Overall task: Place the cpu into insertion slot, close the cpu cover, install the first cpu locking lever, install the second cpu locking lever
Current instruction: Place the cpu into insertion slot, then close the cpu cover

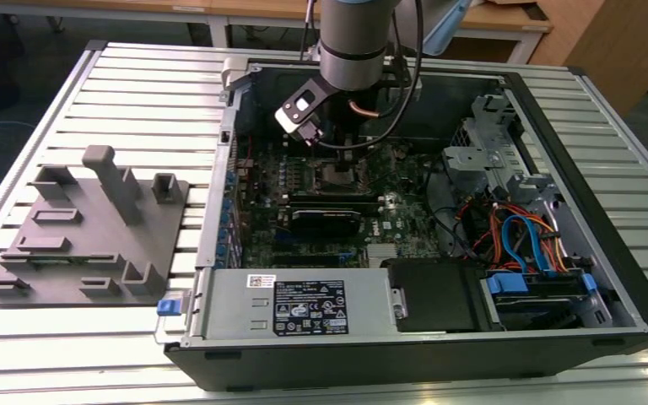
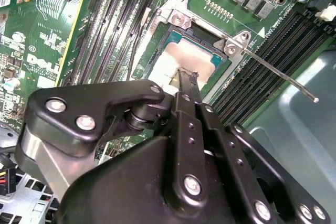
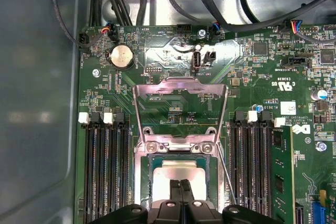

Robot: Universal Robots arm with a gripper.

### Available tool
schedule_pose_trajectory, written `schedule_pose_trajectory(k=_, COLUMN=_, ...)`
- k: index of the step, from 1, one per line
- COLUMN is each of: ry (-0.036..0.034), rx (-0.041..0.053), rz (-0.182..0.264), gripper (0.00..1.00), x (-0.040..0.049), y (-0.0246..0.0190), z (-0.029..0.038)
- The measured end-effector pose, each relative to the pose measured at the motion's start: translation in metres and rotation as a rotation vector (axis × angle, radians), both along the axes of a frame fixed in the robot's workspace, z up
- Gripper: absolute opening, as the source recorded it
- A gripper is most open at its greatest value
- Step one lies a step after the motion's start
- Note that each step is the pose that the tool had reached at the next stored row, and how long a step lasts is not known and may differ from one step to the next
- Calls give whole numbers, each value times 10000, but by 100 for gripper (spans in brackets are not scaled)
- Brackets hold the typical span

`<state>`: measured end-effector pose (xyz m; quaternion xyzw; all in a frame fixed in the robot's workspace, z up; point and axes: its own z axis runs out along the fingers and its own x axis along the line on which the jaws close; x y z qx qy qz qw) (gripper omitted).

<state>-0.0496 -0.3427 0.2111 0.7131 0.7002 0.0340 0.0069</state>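
Working remotely, I have the gripper (image 3: 181, 183) with its fingers pinched together, tips down on the cpu (image 3: 163, 179). The chip lies in the insertion slot (image 3: 143, 182), at ten o'clock from the middle of the computer case (image 1: 414, 371) in the exterior view. The cpu cover (image 3: 181, 83) is open. I judge light, square pressure best, so the chip seats flat.

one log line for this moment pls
cpu: in insertion slot | cpu cover: open | fingers: shut, over cpu
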Motion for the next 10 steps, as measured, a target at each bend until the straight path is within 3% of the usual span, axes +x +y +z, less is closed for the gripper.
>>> schedule_pose_trajectory(k=10, ry=35, rx=1, rz=2, gripper=11, x=-1, y=0, z=1)
